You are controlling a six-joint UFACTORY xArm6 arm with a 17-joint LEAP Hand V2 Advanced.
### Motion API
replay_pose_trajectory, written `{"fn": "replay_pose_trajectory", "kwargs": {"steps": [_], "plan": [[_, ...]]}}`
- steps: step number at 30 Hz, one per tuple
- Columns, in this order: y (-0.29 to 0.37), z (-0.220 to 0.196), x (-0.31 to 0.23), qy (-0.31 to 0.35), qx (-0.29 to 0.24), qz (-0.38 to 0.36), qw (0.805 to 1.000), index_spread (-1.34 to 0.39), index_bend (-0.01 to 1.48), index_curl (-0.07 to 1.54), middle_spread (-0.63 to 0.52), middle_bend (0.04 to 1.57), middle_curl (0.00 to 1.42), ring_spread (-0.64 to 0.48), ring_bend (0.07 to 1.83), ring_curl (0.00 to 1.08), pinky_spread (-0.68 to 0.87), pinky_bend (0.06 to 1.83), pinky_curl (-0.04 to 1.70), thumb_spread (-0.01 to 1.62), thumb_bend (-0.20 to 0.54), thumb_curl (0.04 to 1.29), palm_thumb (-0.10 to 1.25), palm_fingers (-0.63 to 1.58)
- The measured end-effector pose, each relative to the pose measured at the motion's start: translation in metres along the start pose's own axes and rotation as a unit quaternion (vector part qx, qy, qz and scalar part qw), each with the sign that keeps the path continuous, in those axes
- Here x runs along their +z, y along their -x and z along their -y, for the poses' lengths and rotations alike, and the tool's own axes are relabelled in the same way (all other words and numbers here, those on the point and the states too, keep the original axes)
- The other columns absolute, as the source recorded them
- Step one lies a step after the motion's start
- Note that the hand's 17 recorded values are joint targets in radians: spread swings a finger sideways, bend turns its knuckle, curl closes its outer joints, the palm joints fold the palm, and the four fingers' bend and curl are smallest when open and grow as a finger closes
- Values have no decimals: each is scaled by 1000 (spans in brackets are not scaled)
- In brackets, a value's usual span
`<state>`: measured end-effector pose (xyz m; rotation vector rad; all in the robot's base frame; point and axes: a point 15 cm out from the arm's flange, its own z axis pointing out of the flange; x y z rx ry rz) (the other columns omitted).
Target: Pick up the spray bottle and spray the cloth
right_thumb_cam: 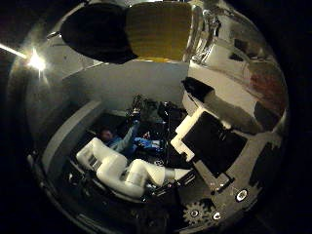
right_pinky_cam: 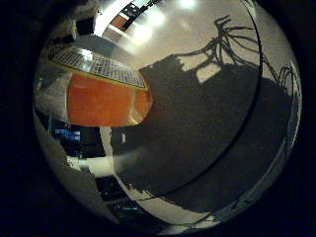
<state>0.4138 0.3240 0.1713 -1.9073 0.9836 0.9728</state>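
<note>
My little-finger camera shows an orange bottle above the pale table (right_pinky_cam: 163,34). Only my thumb camera shows the hand (right_thumb_cam: 204,141) and arm (right_thumb_cam: 126,170). I cannot tell its fingers' state or any contents.

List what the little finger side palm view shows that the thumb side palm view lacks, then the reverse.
Only the little finger side view: an orange object beside a grid-patterned panel, and a pale surface crossed by a broad shadow. Only the thumb side view: a yellow ribbed object close to the palm, the white arm and the hand. Shared: nothing I can match with certainty.
</note>
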Motion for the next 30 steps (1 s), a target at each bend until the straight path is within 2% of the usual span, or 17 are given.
{"fn": "replay_pose_trajectory", "kwargs": {"steps": [4, 10, 17, 30], "plan": [[2, 1, -5, 0, -4, -3, 1000, -469, 247, 454, -135, 575, 415, -224, 1166, 462, -334, 896, 739, 926, -27, 547, 860, 369], [2, -1, -21, 6, -12, -20, 1000, -428, 254, 437, -78, 506, 396, -166, 944, 396, -51, 685, 680, 942, -28, 509, 838, 156], [4, 1, -46, 5, -20, -43, 999, -390, 196, 402, -32, 397, 363, -58, 729, 316, 238, 531, 541, 949, -27, 476, 814, 142], [16, -8, -95, -4, -20, -87, 996, -365, 166, 332, -9, 297, 356, -4, 610, 281, 345, 460, 400, 953, -26, 449, 809, 200]]}}
